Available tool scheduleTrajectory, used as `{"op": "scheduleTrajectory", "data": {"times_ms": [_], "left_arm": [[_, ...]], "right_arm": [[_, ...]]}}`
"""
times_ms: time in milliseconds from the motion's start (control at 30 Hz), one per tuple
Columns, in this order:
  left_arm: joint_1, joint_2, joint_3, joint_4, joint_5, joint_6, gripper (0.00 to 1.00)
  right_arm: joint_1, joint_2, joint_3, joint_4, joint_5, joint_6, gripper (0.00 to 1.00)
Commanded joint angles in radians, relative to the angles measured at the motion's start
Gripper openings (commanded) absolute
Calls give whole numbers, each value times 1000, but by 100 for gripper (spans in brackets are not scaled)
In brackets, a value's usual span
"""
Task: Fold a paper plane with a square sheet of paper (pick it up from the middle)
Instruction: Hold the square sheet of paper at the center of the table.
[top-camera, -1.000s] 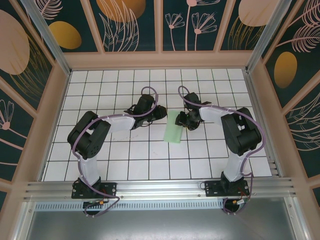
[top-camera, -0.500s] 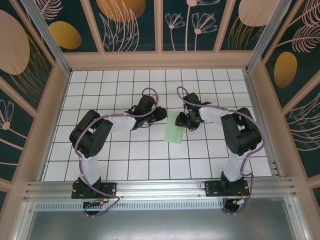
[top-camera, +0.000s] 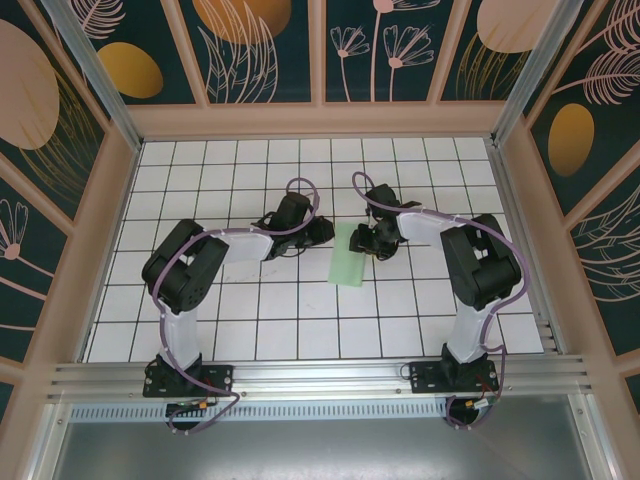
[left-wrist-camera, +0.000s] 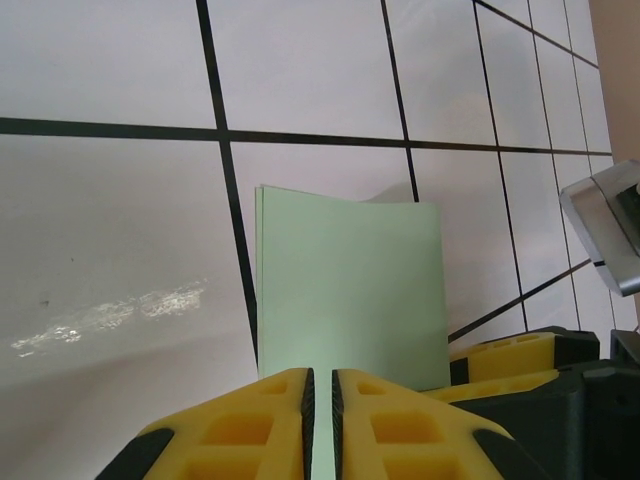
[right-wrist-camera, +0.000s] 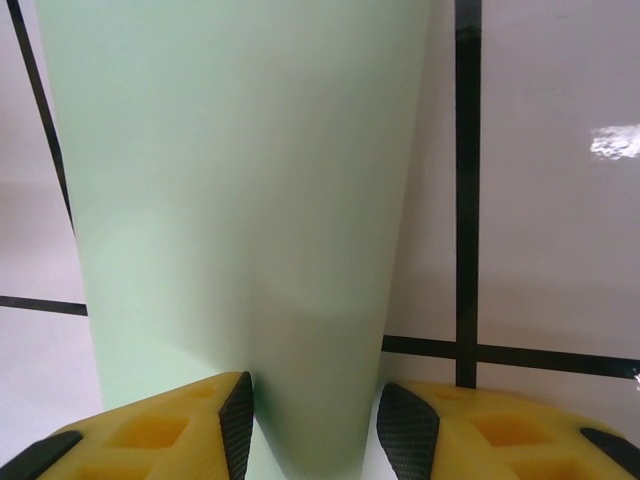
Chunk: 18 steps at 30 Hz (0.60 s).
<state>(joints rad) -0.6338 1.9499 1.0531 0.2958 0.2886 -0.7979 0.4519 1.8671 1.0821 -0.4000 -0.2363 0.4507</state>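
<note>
Looking down from the top camera, I see the sheet of paper (top-camera: 349, 258), folded into a pale green strip, lying on the gridded table (top-camera: 300, 330). My left gripper (top-camera: 322, 229) sits just left of the sheet, fingers pressed almost together; I cannot tell whether paper is caught. My right gripper (top-camera: 362, 238) is at the sheet's far right corner, fingers spread, straddling it.

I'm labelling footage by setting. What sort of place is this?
Most likely a purpose-built robot test cell: a white gridded tabletop, walls of printed botanical panels, and two arms bolted to an aluminium rail at the near edge.
</note>
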Motion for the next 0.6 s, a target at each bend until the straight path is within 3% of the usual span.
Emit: {"op": "scheduleTrajectory", "data": {"times_ms": [0,267,567], "left_arm": [[5,27,27,24,37,24,17],[6,49,44,26,87,28,14],[-2,97,107,-53,148,67,5]], "right_arm": [[1,189,-83,7,145,-25,47],[4,203,-75,3,163,-20,47],[6,216,-73,3,169,-29,47]]}}
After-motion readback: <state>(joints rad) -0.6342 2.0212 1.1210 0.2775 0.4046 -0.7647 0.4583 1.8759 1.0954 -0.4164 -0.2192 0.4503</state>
